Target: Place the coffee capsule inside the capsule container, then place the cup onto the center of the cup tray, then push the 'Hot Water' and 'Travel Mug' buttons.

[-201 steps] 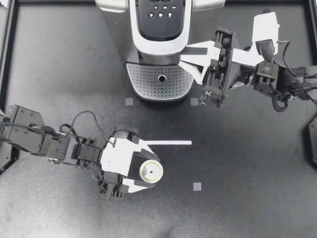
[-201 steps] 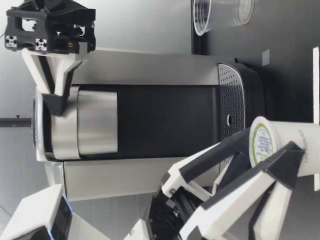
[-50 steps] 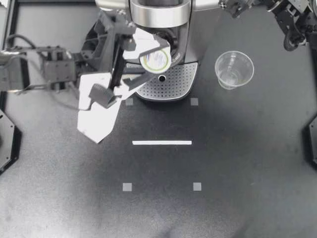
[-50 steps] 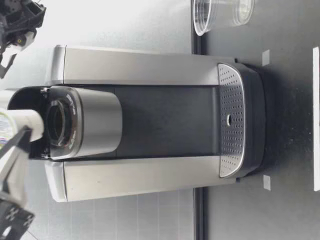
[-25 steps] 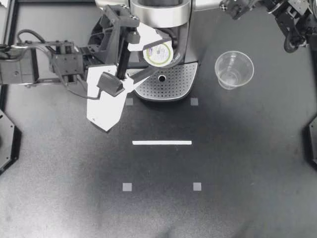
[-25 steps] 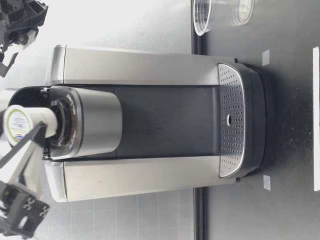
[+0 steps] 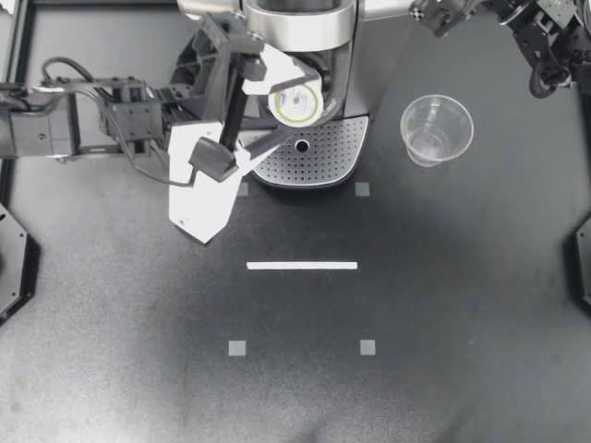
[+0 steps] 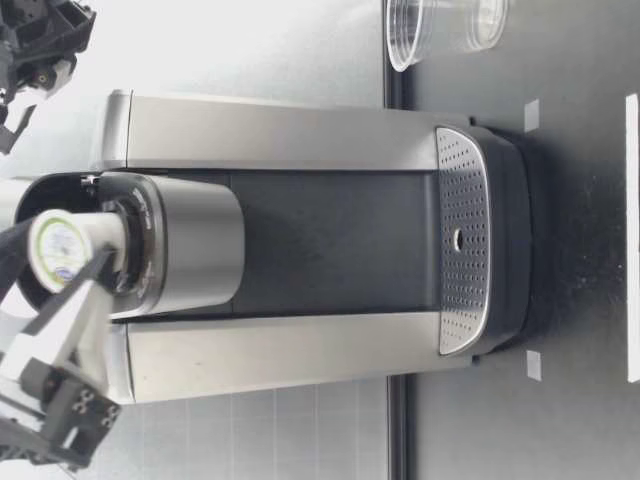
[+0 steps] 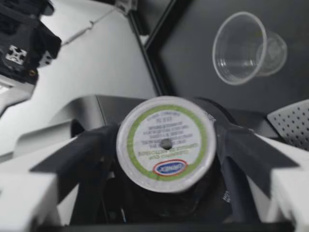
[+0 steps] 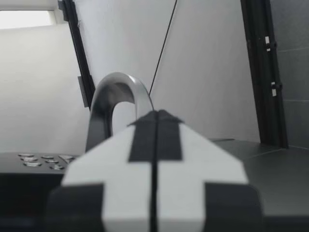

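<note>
left gripper: fingers were white and angular, with black inner pads.
left arm: links were black and boxy; thin black cables looped alongside.
right gripper: fingers were white, black strips along inner edges.
right arm: was black, with black cabling.

Inventory by kind. Coffee machine: one, with one perforated cup tray. Coffee capsule: one. Clear plastic cup: one. White strip on the tabletop: one. Small grey square markers: four. Robot arms: two, a left arm and a right arm. The machine's buttons show too small to count.
</note>
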{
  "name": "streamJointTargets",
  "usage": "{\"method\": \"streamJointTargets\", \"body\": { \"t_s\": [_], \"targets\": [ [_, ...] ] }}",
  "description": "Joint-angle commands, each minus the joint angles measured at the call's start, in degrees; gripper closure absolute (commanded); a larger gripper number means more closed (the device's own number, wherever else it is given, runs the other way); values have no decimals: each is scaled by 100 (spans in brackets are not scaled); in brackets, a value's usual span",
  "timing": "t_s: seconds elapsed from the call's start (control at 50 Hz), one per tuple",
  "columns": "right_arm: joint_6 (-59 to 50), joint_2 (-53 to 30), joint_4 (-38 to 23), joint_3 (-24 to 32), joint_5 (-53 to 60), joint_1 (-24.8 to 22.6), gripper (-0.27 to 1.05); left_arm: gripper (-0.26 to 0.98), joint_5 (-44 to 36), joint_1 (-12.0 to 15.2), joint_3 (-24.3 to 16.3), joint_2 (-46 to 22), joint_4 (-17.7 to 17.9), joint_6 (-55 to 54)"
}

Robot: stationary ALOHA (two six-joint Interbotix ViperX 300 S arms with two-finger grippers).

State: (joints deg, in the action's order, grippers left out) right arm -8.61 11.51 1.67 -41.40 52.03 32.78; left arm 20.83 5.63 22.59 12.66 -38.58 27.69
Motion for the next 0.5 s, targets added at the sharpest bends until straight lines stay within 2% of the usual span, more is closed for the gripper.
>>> {"method": "streamJointTargets", "body": {
  "t_s": [0.0,0.32,0.48],
  "targets": [
    [-9,132,9,70,62,26,76,1,-79,35,-79,132,-18,-44],
    [-35,114,-18,62,62,26,76,1,-114,114,-70,255,-18,-105],
    [-35,123,-9,53,62,26,76,1,-483,114,53,439,62,-369]
  ]
}}
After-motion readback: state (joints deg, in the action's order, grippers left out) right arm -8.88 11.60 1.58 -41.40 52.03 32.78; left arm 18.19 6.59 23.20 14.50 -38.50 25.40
